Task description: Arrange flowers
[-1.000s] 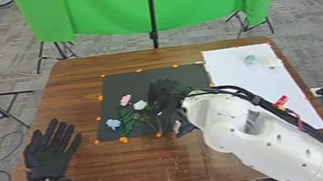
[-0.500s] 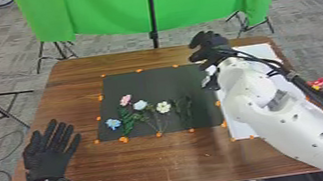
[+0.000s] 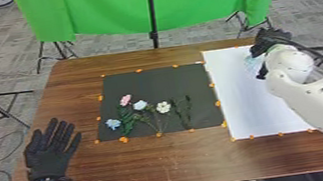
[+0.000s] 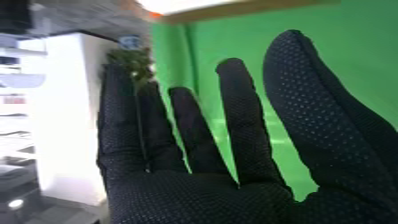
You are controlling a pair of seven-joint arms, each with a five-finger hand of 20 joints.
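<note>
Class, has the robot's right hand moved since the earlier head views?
Yes: the right hand went from over the black mat rightward to the far end of the white sheet.

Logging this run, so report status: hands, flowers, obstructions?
Left hand open. Right hand open, hiding white sheet's far right corner. Flowers lie on black mat.
</note>
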